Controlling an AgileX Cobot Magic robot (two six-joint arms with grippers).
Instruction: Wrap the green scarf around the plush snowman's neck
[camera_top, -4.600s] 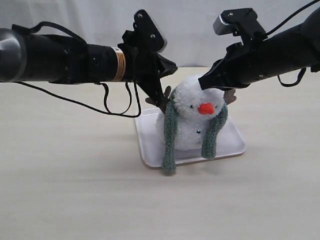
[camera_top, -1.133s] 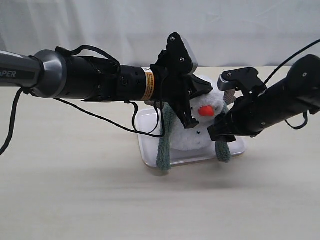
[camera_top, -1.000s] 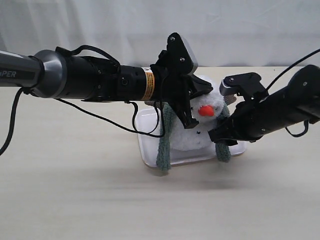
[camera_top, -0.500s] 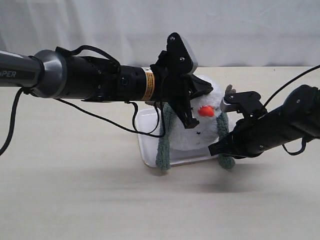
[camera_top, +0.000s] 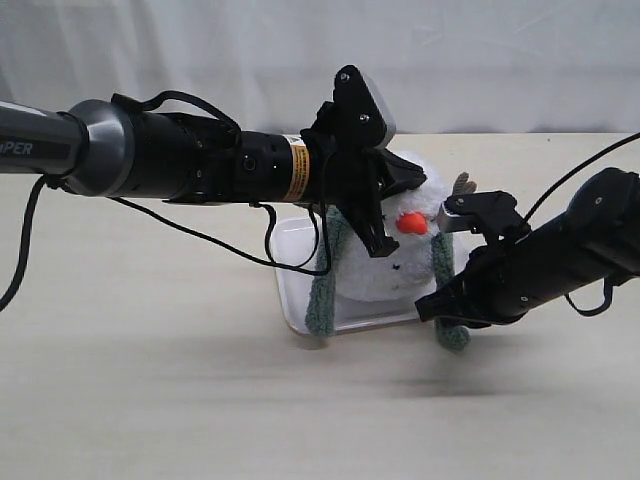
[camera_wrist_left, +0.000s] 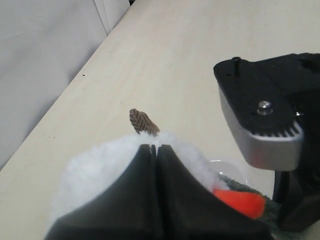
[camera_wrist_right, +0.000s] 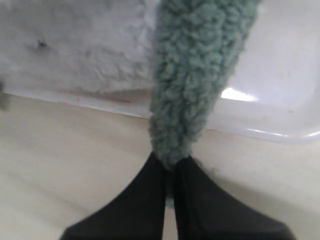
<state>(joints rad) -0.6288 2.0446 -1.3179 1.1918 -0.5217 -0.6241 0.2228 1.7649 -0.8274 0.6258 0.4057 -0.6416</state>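
Note:
The plush snowman (camera_top: 385, 275) stands on a white tray (camera_top: 290, 290), its orange nose (camera_top: 411, 224) facing front. The green scarf lies over its neck with one end hanging on each side. The left end (camera_top: 322, 300) hangs free. My right gripper (camera_top: 437, 308) is shut on the right end (camera_top: 450, 332) low by the tray's front edge; the right wrist view shows the scarf (camera_wrist_right: 192, 85) pinched at my right gripper's (camera_wrist_right: 170, 162) tips. My left gripper (camera_top: 378, 240) is shut with nothing in it, resting on the white head (camera_wrist_left: 100, 165) near my left gripper's (camera_wrist_left: 154, 146) tips, by a brown twig arm (camera_wrist_left: 142, 121).
The pale wooden table (camera_top: 150, 400) spreads all round the tray. A white curtain (camera_top: 500, 60) closes off the back. The right arm's camera housing (camera_wrist_left: 265, 120) sits close to the left gripper. A black cable (camera_top: 240, 250) loops under the left arm.
The right gripper has sunk from beside the snowman's face to the tray's front edge and now holds the scarf's right end. The left arm has stayed on the head for the last second.

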